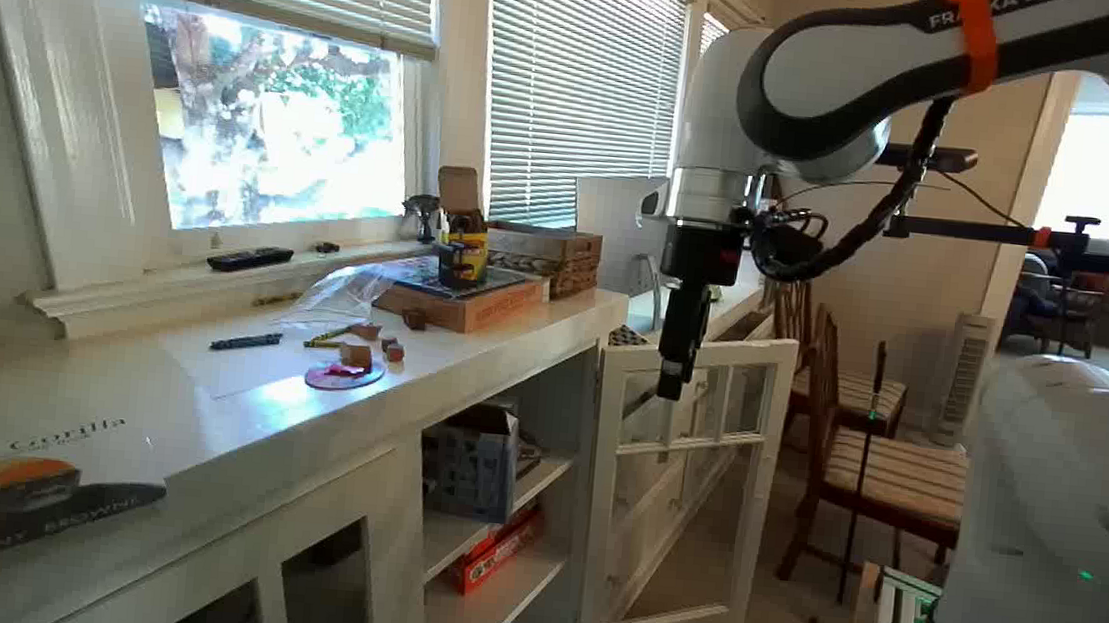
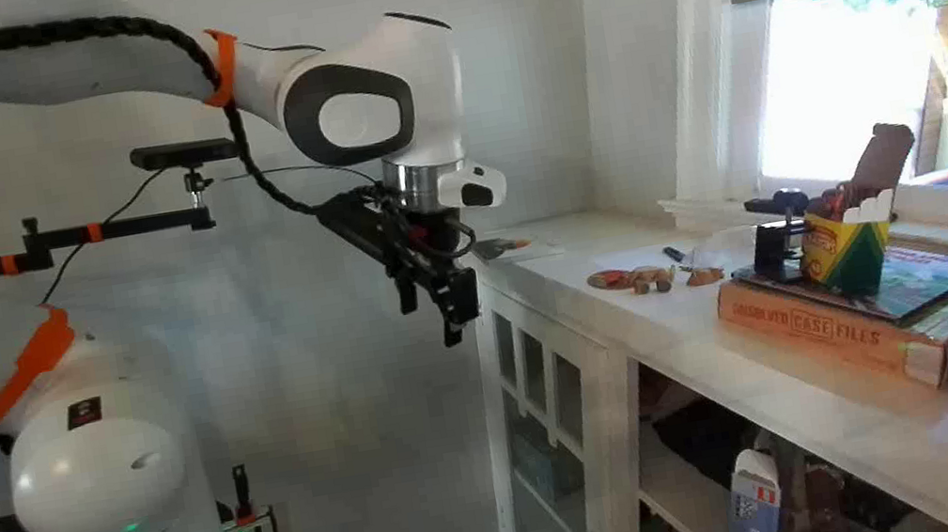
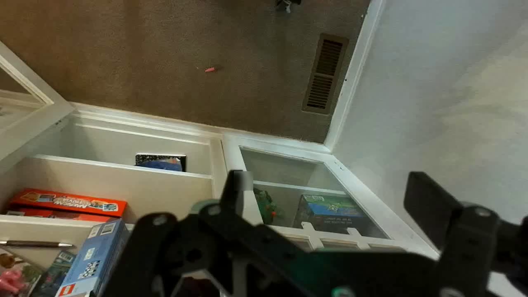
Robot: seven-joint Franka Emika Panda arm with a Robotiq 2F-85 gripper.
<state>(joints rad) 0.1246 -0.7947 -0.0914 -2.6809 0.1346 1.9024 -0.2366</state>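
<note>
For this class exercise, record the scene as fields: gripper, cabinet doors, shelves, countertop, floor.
Gripper: open, in the air, holding nothing
Open door: glass-paned, angled outward
Shut door: glass-paned
Shelves: red box; blue LEGO box one shelf higher
Countertop: crayon box stacked above orange case-files box; One Gorilla book
Floor: brown vent

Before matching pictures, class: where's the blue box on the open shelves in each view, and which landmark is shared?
In an exterior view: blue box below centre, slightly left.
In an exterior view: blue box at bottom, right of centre.
In the wrist view: blue box at bottom left.
Shared landmark: the closed glass door, left of the box in both exterior views, right in the wrist view.
</note>
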